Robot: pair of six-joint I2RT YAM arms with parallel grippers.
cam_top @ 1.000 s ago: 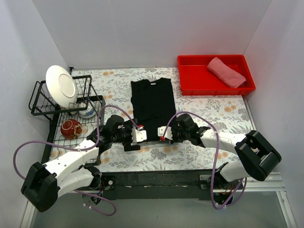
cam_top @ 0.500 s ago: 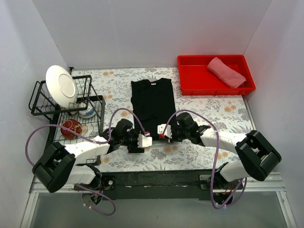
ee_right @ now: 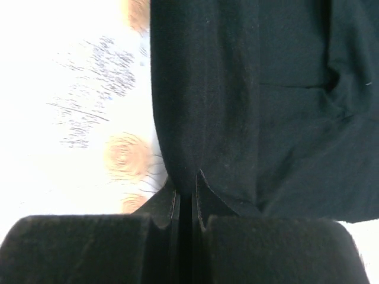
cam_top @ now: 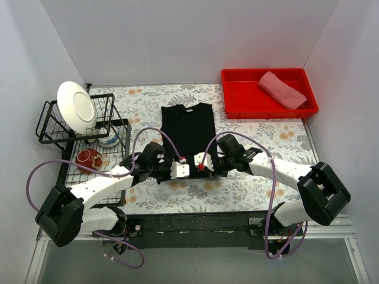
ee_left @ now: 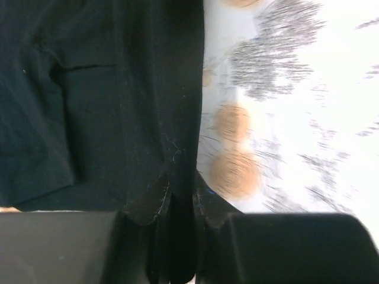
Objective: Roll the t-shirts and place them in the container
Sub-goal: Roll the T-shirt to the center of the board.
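Left fingers [ee_left: 145,207] and right fingers [ee_right: 163,207] have clamped on the hem of the black t-shirt [cam_top: 188,124], to start the roll.

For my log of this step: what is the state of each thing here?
black t-shirt: flat, near edge pinched by both grippers
pink t-shirt: bundled, in red bin
left gripper: shut on black t-shirt
right gripper: shut on black t-shirt
white plate: propped upright in rack

rack [cam_top: 53,127] left | spread t-shirt [cam_top: 189,127] centre | tray [cam_top: 243,97] back-right, rolled t-shirt [cam_top: 283,89] inside
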